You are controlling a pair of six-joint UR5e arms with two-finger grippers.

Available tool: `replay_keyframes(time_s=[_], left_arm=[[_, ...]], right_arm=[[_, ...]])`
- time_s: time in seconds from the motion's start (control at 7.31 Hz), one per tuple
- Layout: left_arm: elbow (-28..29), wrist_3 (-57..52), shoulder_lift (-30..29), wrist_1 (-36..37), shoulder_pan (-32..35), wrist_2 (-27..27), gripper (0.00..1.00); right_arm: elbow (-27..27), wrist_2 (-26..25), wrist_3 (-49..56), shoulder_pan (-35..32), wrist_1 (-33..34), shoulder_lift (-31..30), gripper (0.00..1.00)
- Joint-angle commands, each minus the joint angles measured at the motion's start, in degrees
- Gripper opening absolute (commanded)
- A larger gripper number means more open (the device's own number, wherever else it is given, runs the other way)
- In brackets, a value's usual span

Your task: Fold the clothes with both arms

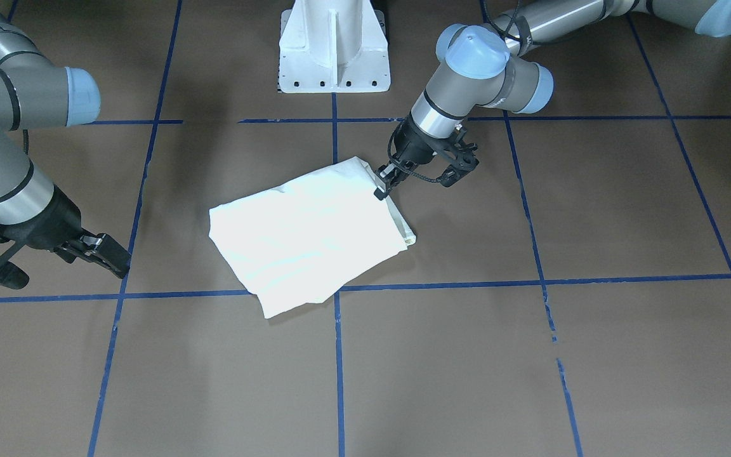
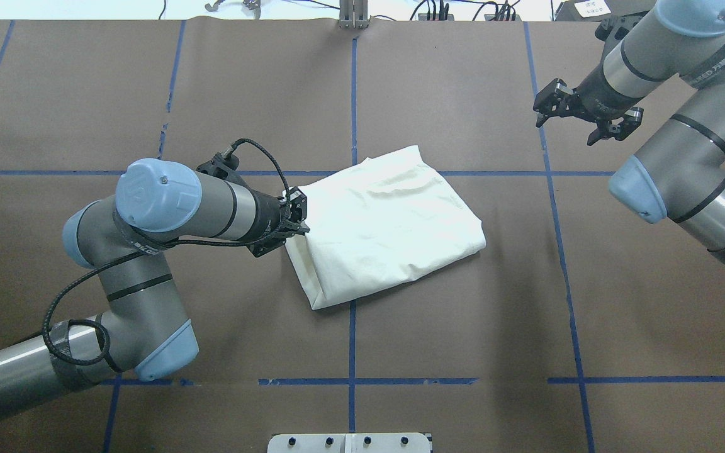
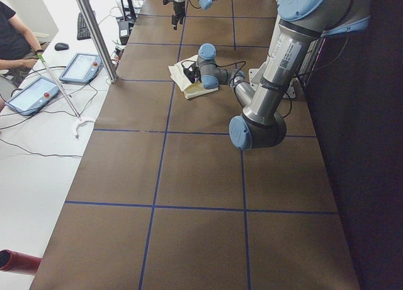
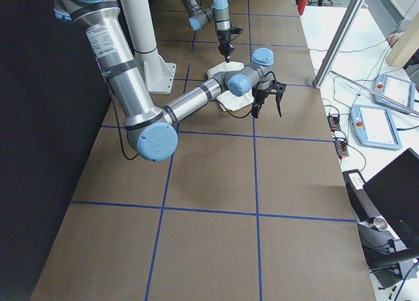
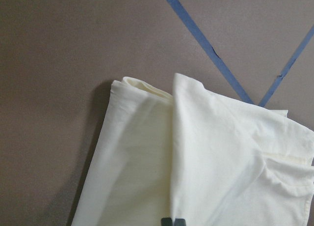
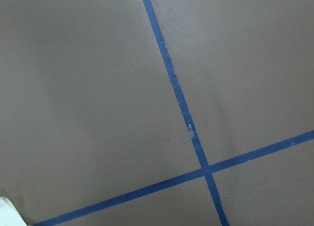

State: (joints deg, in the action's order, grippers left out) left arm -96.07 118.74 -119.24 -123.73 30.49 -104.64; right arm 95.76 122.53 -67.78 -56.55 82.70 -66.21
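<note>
Left tool (image 2: 295,217) pinched on edge of folded cream shirt (image 2: 394,220), plain side up; right tool (image 2: 565,130) spread wide, well apart, over desk (image 2: 463,327).

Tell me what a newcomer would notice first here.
The cream shirt stands out, folded into a bundle in the middle of the brown table. The left gripper is shut on the shirt's edge on the robot's left. The right gripper hangs open far off to the other side, touching nothing.
</note>
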Motion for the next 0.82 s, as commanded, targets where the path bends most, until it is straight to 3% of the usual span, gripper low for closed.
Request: replay_keyframes(time_s=[0.0, 0.55, 0.68], left_arm=[[-0.3, 0.1, 1.4, 0.5, -0.3, 2.1, 0.00], [-7.6, 0.1, 5.8, 1.8, -0.4, 2.4, 0.00], [-6.9, -0.2, 7.5, 1.7, -3.7, 7.0, 0.00]], right_arm=[[0.0, 0.0, -0.3, 0.4, 0.0, -0.1, 1.00], [0.2, 0.0, -0.8, 0.5, 0.0, 0.5, 1.00], [0.2, 0.0, -0.9, 0.7, 0.0, 0.5, 1.00]])
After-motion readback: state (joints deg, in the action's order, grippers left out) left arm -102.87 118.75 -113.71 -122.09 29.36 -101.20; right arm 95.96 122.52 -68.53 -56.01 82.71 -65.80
